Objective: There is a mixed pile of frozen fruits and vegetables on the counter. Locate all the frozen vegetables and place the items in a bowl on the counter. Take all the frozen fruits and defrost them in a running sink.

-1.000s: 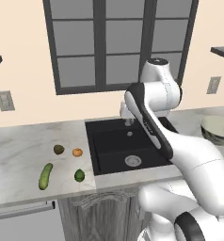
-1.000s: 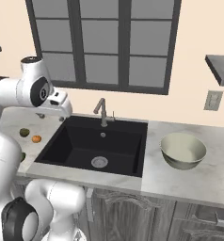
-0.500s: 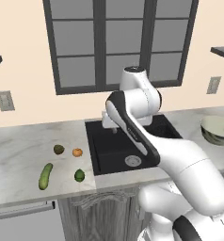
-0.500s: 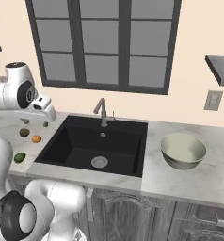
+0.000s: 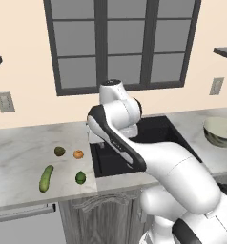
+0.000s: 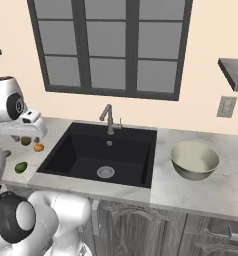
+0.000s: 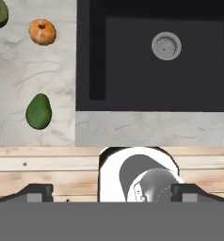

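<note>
Over the sink's (image 7: 151, 61) left edge — pincer (image 7: 112, 192) agape, empty.

4 frozen pieces (image 5: 78, 154) on counter (image 5: 20, 152) left of sink (image 6: 103, 155), bowl (image 6: 194, 160) right

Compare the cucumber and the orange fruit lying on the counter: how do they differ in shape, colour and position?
The cucumber is long and green; the orange fruit is a small, round, orange ball. The cucumber lies near the counter's front edge, farthest from the sink; the orange fruit sits farther back and closer to the sink. Both rest loose on the counter, untouched.
</note>
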